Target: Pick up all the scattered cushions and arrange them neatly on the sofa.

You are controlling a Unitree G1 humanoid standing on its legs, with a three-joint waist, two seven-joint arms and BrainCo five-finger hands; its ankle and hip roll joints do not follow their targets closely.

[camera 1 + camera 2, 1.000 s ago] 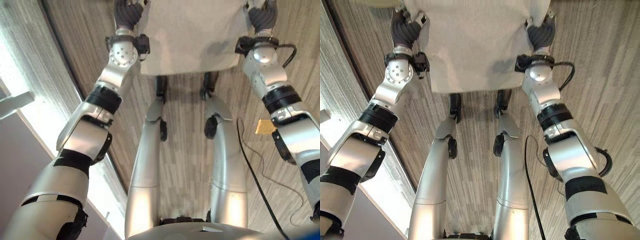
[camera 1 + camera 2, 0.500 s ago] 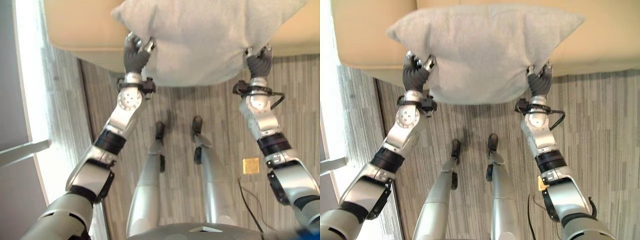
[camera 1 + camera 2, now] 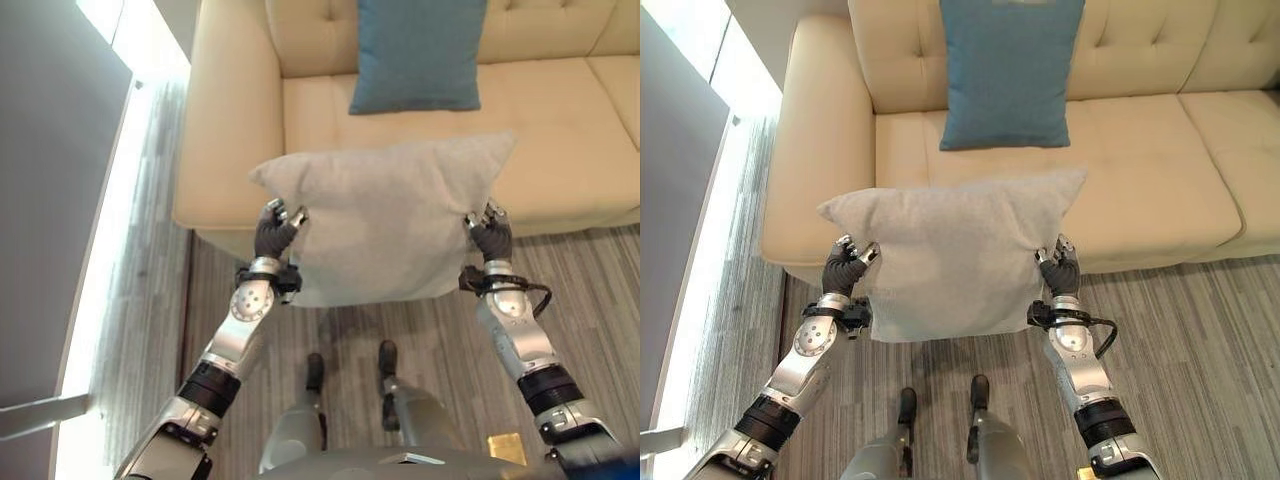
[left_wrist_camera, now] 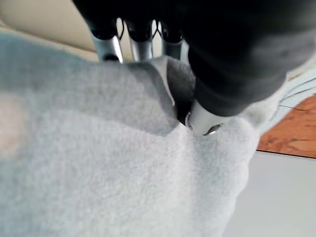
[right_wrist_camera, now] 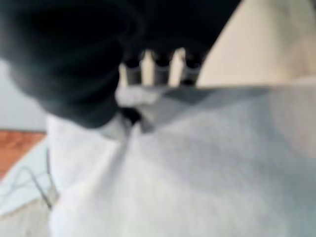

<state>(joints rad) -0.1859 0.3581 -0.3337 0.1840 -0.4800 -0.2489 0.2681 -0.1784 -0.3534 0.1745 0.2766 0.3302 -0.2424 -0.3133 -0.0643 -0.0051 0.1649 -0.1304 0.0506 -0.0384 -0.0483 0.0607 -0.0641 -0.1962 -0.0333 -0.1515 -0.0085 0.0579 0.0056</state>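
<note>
One pale grey square fabric cushion (image 3: pixel 955 255) hangs above the front edge of the cream upholstered sofa (image 3: pixel 1140 160), its two sides pinched by the left hand (image 3: pixel 847 266) and right hand (image 3: pixel 1059 271). One blue cushion (image 3: pixel 1007 70) leans upright against the backrest.

The scene is softly lit. A bright strip of light (image 3: pixel 100 260) along the floor (image 3: pixel 1200 340) at the robot's left is blown out to white glare. The grey cushion (image 3: pixel 950 255) casts a faint shadow on the floor beneath it. The right wrist view is blurred throughout; the left wrist view is sharper, its dark cover out of focus.
</note>
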